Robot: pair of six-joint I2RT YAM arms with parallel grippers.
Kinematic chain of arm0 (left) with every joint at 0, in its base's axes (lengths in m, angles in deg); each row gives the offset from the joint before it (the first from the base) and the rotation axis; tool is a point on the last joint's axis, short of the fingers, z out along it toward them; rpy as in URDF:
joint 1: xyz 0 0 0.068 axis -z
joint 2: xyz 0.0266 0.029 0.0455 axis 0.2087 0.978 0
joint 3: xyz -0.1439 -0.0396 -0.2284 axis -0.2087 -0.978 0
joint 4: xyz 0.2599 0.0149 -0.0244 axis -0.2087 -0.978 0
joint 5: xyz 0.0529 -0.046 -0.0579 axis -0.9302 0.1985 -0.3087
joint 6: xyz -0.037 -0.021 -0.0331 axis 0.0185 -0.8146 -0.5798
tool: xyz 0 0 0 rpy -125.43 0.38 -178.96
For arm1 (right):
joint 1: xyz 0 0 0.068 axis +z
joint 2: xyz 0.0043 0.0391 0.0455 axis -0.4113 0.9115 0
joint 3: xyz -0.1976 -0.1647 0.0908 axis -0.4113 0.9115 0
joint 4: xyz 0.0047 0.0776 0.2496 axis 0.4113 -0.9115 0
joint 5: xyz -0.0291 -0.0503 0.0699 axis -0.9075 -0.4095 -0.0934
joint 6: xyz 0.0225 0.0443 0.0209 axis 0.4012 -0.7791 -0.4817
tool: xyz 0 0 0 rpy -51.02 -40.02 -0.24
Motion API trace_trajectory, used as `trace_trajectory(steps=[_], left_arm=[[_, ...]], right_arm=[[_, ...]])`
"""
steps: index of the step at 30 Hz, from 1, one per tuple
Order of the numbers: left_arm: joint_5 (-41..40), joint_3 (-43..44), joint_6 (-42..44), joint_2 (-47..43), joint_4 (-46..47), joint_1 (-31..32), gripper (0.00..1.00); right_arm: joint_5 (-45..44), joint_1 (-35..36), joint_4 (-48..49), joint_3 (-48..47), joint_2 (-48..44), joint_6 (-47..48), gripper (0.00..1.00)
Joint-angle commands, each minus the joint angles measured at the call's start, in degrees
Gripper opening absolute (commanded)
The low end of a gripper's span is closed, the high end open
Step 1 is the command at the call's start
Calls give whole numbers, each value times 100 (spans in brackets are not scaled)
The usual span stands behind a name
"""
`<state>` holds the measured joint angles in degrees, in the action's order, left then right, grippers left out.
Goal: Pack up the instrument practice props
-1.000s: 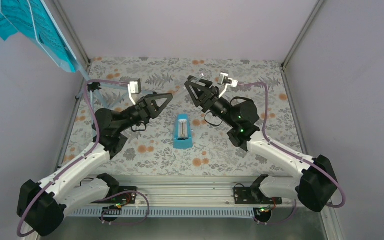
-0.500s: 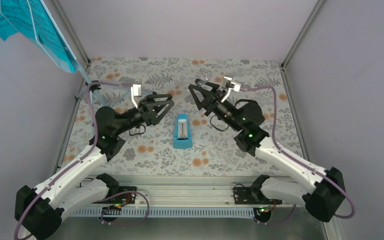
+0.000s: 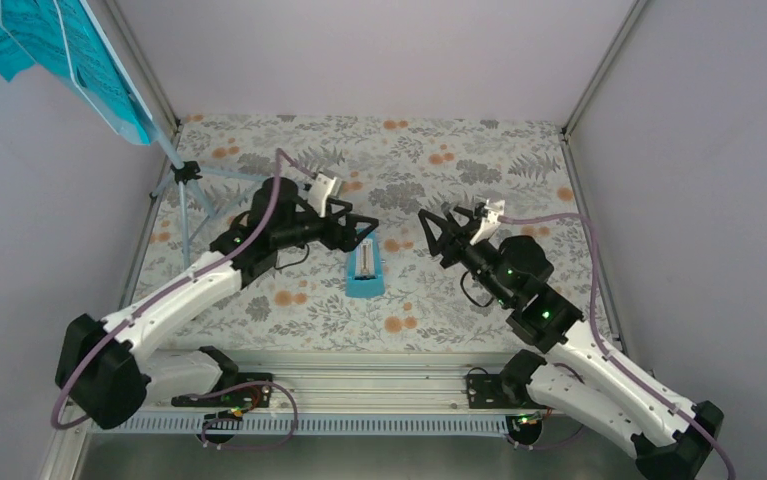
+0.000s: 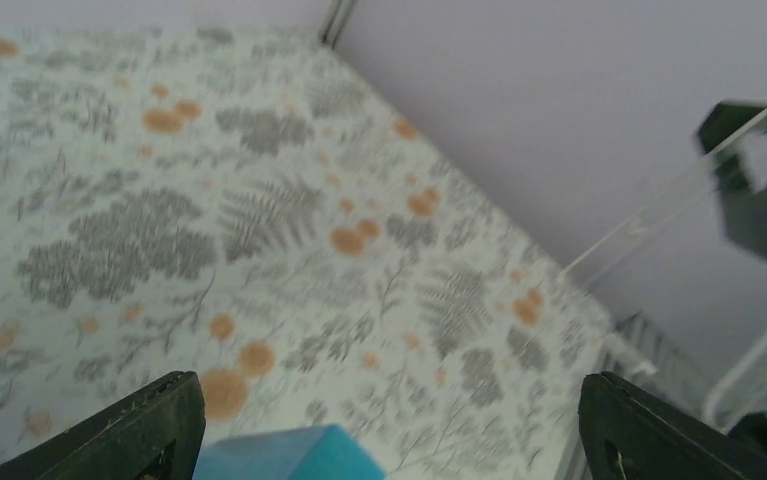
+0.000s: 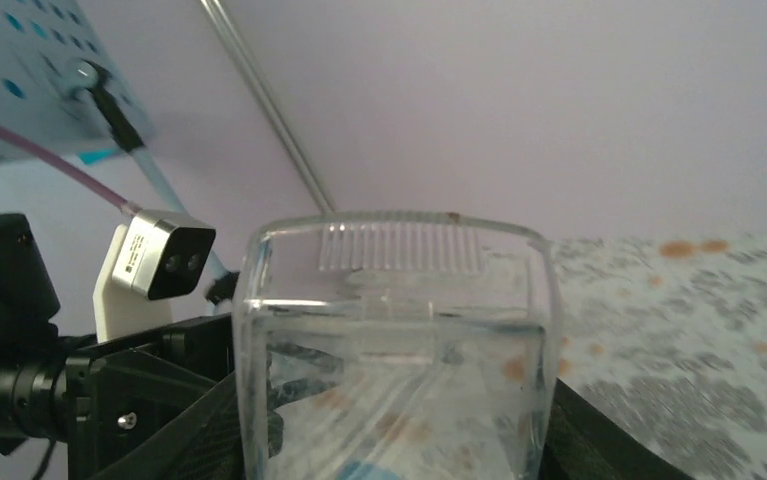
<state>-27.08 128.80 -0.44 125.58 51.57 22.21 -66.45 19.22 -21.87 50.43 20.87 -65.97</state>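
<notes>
Lying flat, metronome (image 3: pixel 363 264) runs near-to-far beside the wide-spread left end effector (image 3: pixel 367 229)

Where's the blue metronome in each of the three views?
Top external: metronome at table centre, just off the left claw.
Left wrist: only its blue top at the bottom edge, between the fingers.
Right wrist: a blue sliver at the bottom edge, behind the clear container.
Shared landmark: floral tablecloth.

Matt floral tablecloth (image 3: pixel 479 160); clear glossy plastic container
</notes>
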Motion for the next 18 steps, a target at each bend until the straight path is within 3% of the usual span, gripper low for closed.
trace_trajectory(steps=[1, 9, 18], left_arm=[[-315, 308, 795, 463, -561, 238, 93], [-898, 423, 930, 1024, -597, 625, 90], [-1633, 416, 978, 1245, -783, 891, 72]], right_arm=[[-527, 61, -661, 268, -286, 153, 44], [-673, 61, -696, 474, -386, 120, 44], [-724, 61, -664, 634, -423, -27, 44]])
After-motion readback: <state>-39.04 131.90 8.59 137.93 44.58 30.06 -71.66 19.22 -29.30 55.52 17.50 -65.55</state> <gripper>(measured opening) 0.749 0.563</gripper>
